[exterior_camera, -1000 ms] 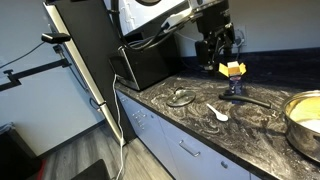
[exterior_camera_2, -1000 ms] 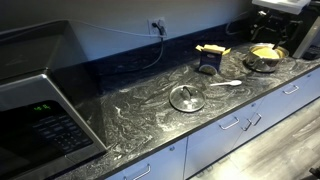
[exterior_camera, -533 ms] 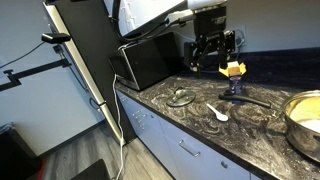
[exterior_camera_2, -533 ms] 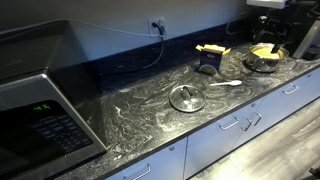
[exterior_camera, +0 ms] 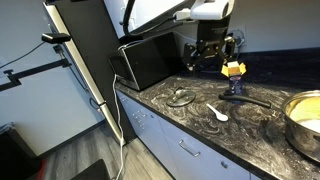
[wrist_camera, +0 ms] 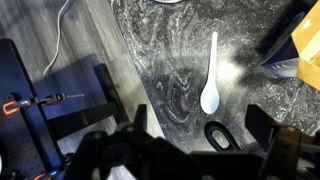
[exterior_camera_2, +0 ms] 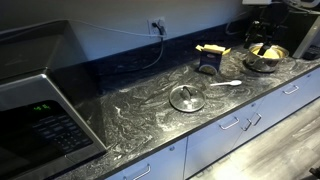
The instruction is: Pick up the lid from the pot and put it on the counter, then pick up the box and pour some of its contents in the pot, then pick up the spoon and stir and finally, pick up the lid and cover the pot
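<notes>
The glass lid (exterior_camera: pixel 181 97) (exterior_camera_2: pixel 186 98) lies flat on the marbled counter (exterior_camera: pixel 195 125) (exterior_camera_2: pixel 140 110). The white spoon (exterior_camera: pixel 218 112) (exterior_camera_2: pixel 226 84) (wrist_camera: pixel 211 80) lies on the counter between the lid and the pot. The large shiny pot (exterior_camera: pixel 235 93) (exterior_camera_2: pixel 209 67) is uncovered, and its handle end (wrist_camera: pixel 218 135) shows in the wrist view. The dark blue box with yellow flaps (exterior_camera: pixel 234 70) (exterior_camera_2: pixel 211 48) (wrist_camera: pixel 305 48) stands upright by the pot's handle. My gripper (exterior_camera: pixel 213 55) (wrist_camera: pixel 200 135) is open and empty, high above the counter beside the box.
The large shiny pot has a yellowish inside. A black microwave (exterior_camera: pixel 145 62) (exterior_camera_2: pixel 35 105) stands at the counter's other end. A cable runs from a wall socket (exterior_camera_2: pixel 157 24). Pale drawers (exterior_camera: pixel 175 150) sit under the counter.
My gripper has come down a little and drawn slightly away from the box. The lid, the spoon, the box and the pot have not moved.
</notes>
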You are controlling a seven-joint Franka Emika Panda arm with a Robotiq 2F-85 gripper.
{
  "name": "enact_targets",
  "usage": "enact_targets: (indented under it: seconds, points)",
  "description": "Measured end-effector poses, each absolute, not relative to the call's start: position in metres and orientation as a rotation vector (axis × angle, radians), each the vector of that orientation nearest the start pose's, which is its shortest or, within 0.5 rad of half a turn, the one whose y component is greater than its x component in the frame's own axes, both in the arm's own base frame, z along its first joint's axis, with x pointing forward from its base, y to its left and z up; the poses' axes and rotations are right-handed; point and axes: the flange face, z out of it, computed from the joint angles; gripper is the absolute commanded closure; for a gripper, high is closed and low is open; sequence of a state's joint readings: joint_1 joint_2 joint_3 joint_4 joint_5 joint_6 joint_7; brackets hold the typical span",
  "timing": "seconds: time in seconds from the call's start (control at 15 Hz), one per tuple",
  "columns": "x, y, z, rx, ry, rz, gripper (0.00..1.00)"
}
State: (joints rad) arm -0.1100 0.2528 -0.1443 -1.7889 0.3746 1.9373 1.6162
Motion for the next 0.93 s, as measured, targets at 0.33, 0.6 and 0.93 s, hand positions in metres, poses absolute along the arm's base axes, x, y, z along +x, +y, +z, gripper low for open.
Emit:
enact_targets:
  seconds: [0.33, 0.6, 0.93]
  points:
    - [0.609, -0.133, 0.397, -1.255, 2.674, 0.404, 0.0]
    - [0.618, -0.136, 0.394, -0.973, 2.753, 0.384, 0.0]
    - [0.635, -0.143, 0.383, -0.811, 2.715, 0.285, 0.0]
